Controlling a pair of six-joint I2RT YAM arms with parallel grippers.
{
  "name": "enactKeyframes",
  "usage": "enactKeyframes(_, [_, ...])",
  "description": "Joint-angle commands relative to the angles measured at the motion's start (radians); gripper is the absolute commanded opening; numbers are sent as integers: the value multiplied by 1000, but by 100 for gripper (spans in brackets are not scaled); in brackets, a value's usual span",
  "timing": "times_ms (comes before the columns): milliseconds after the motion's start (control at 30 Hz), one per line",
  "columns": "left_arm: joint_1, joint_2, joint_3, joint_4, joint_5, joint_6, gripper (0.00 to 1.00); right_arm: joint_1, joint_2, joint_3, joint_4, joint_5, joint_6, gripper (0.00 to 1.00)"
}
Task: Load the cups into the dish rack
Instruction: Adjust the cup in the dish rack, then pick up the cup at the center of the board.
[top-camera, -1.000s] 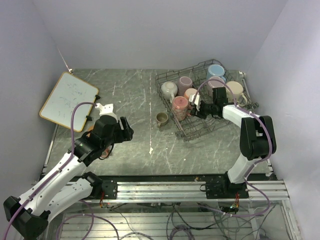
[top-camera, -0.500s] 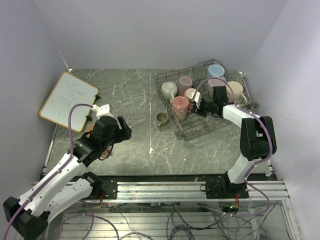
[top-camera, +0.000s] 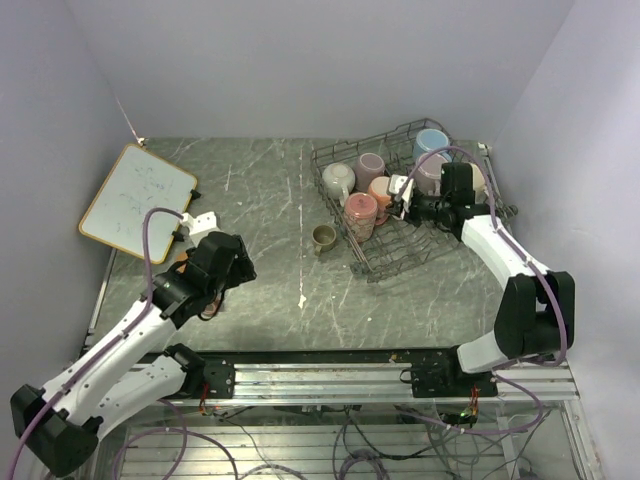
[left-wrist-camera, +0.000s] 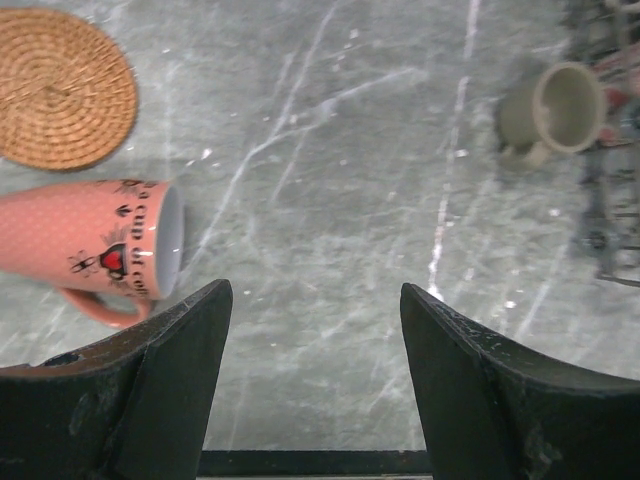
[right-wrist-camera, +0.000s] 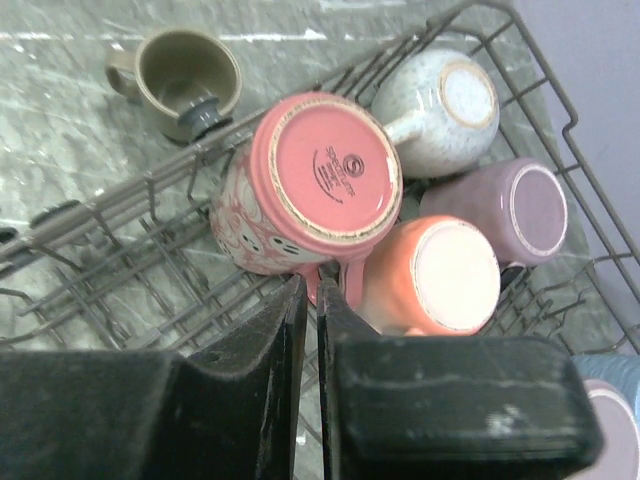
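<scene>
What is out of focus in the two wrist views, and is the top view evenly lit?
Left wrist view: the left end effector's fingers are slightly soft, the pink printed mug sharp. Right wrist view: the right end effector's fingers are a blurred black mass, the floral pink mug sharp. Top view: even light, soft shadows.

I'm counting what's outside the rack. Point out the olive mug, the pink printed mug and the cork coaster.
olive mug (left-wrist-camera: 568, 108): left wrist view, inner wall.
pink printed mug (left-wrist-camera: 70, 240): left wrist view, side wall.
cork coaster (left-wrist-camera: 62, 88): left wrist view, centre.
</scene>
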Motion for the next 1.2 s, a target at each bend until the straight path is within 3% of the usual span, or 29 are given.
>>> enactKeyframes(0, [-4, 80, 73, -112, -133, -22, 79, -4, -60, 47, -66, -90, 41, 10])
enactKeyframes(267, [-4, 366, 274, -342, -243, 35, 81, 66, -174, 144, -180, -162, 262, 22])
enactKeyframes(367, [-4, 452, 352, -328, -216, 126, 82, 138, -222, 147, -170, -183, 385, 27])
enactKeyframes(567, [-3, 608, 492, -442, -350, 316, 84, 183, -322, 44, 64, -244, 720, 38])
enactKeyframes(633, [1, 623, 496, -447, -363, 340, 92, 179, -343, -13, 104, -238, 718, 42])
enactKeyframes(767, [7, 634, 486, -403, -348, 404, 95, 151, -355, -64, 79, -245, 671, 43])
enactKeyframes(1167, [13, 759, 558, -418, -388, 572, 96, 64, -399, -101, 100, -266, 684, 45])
